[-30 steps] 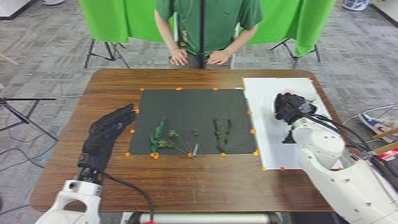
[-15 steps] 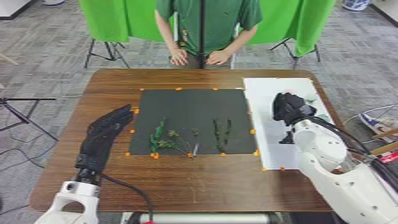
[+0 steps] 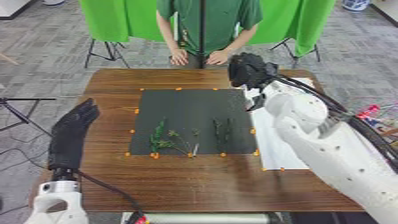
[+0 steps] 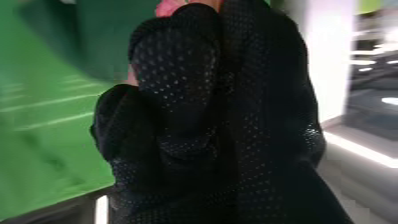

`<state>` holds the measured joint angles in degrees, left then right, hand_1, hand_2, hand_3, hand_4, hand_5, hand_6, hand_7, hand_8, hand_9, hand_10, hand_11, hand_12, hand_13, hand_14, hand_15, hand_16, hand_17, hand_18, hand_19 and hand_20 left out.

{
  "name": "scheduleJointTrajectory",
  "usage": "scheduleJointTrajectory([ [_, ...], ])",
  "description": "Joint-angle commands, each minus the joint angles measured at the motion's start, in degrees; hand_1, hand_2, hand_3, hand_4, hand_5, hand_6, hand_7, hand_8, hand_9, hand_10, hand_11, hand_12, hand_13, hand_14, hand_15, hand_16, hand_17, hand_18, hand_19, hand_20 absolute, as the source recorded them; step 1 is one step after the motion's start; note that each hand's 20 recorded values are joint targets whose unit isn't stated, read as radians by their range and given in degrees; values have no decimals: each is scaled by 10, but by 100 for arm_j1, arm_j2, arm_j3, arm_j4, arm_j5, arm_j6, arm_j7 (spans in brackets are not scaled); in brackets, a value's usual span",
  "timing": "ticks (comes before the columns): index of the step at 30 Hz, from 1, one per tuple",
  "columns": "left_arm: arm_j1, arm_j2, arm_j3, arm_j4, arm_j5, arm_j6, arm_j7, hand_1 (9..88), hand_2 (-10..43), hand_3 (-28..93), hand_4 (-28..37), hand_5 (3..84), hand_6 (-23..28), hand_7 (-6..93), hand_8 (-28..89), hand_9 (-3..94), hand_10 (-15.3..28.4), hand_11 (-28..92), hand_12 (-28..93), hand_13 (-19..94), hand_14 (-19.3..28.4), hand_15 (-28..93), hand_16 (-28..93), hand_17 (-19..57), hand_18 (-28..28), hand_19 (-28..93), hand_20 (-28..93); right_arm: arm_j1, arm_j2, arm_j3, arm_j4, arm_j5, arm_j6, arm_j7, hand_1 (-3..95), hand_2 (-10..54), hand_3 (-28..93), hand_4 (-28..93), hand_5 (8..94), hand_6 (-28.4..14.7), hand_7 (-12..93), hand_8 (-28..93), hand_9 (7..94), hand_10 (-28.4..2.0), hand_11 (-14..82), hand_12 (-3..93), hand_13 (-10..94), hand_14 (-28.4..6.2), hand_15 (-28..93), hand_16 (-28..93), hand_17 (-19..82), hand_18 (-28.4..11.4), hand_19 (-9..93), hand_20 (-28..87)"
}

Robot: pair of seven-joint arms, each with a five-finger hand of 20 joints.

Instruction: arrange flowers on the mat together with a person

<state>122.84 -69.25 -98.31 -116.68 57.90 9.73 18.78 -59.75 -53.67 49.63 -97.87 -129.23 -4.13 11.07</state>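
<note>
- Several green stems (image 3: pixel 158 134) lie on the dark mat (image 3: pixel 182 107) in the middle of the head view; a longer leafy one sits toward the mat's left side, and slim leafy sprigs (image 3: pixel 222 134) lie right of its centre.
- Beside the mat's right edge, the white sheet (image 3: pixel 275 147) rests on the brown worktop (image 3: pixel 204 190).
- At the left of that view the left hand (image 3: pixel 73 131) is apart from the mat, its fingers extended and grasping nothing.
- Toward the upper right the right hand (image 3: pixel 251 72) is over the mat's upper corner and the sheet.
- From the right wrist view, its fingers look gathered, with a bit of pink flower (image 4: pixel 169 7) just past their tips; I take it to be gripped, though the grip itself is hidden.
- Such a bloom should weigh next to nothing, its stem bendy and its petals soft and easily bruised. Best hold it by the stem below the head, pinching lightly; a hard squeeze could crush it, a loose one let it twist.
</note>
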Motion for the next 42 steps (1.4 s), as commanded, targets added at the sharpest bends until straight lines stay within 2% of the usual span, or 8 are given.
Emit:
scheduleJointTrajectory([
  [1, -175, 51, 126, 376, -62, 177, 62, 242, -53, 657, -186, 442, 39, 108, -50, 415, 121, 117, 148, 312, 147, 82, 40, 41, 107, 41, 172, 713, -2032, -838, 501, -320, -601, -435, 946, -95, -253, 493, 831, -28, 250, 128, 915, -107, 102, 448, 937, -16, 369, 398, 656, -84, 819, 437],
  [7, -366, 31, 311, 507, -150, 185, 100, 238, -50, 661, -195, 440, 37, 110, -50, 414, 121, 117, 147, 312, 147, 83, 39, 41, 107, 42, 172, 717, -2918, -1188, 1258, -1110, -938, -681, 946, -95, -265, 499, 827, -24, 258, 126, 915, -99, 102, 449, 937, -15, 388, 381, 655, -85, 838, 429],
  [8, -306, 42, 319, 469, -151, 184, 135, 237, -49, 661, -196, 439, 37, 109, -51, 414, 121, 117, 147, 311, 147, 83, 40, 41, 107, 42, 172, 705, -2978, -1244, 1278, -1175, -1014, -639, 946, -95, -268, 502, 826, -22, 261, 124, 915, -97, 103, 449, 936, -15, 396, 377, 655, -86, 844, 427],
  [10, -328, 57, 345, 491, -178, 163, 148, 232, -38, 664, -202, 437, 37, 108, -52, 414, 120, 118, 148, 311, 147, 83, 40, 41, 107, 41, 172, 731, -3070, -1358, 1439, -1292, -976, -582, 946, -95, -274, 507, 823, -19, 267, 120, 915, -94, 104, 449, 934, -14, 413, 362, 654, -85, 858, 420],
  [16, -296, 64, 417, 518, -495, 300, 296, 189, 25, 679, -260, 433, 37, 102, -52, 411, 119, 116, 146, 310, 146, 83, 39, 41, 107, 41, 171, 603, -3466, -1303, 1867, -1969, -1065, -801, 946, -95, -281, 489, 812, -5, 291, 107, 917, -84, 99, 446, 928, -11, 471, 351, 647, -95, 912, 400],
  [19, -305, 37, 440, 529, -600, 251, 336, 178, 23, 679, -268, 430, 37, 100, -51, 410, 120, 115, 146, 309, 145, 82, 39, 41, 106, 41, 171, 497, -3582, -1208, 2018, -2205, -1188, -900, 946, -95, -282, 470, 804, 3, 295, 93, 916, -80, 91, 435, 926, -11, 484, 347, 644, -98, 925, 391],
  [32, -250, -85, 420, 499, -501, 69, 305, 173, -15, 691, -270, 428, 36, 102, -49, 409, 119, 115, 150, 309, 146, 82, 40, 38, 107, 39, 170, 310, -3556, -1070, 2256, -2603, -1411, -871, 917, -95, -283, 431, 767, 14, 253, 87, 888, -78, 79, 417, 901, -14, 520, 341, 624, -104, 932, 415],
  [42, -272, -103, 413, 509, -391, -59, 263, 208, -63, 675, -233, 426, 36, 105, -49, 408, 118, 116, 151, 307, 146, 81, 41, 37, 107, 36, 170, 302, -3466, -1102, 2187, -2595, -1383, -913, 867, -95, -283, 391, 707, 21, 190, 47, 872, -78, 79, 410, 890, -18, 529, 337, 614, -112, 932, 433],
])
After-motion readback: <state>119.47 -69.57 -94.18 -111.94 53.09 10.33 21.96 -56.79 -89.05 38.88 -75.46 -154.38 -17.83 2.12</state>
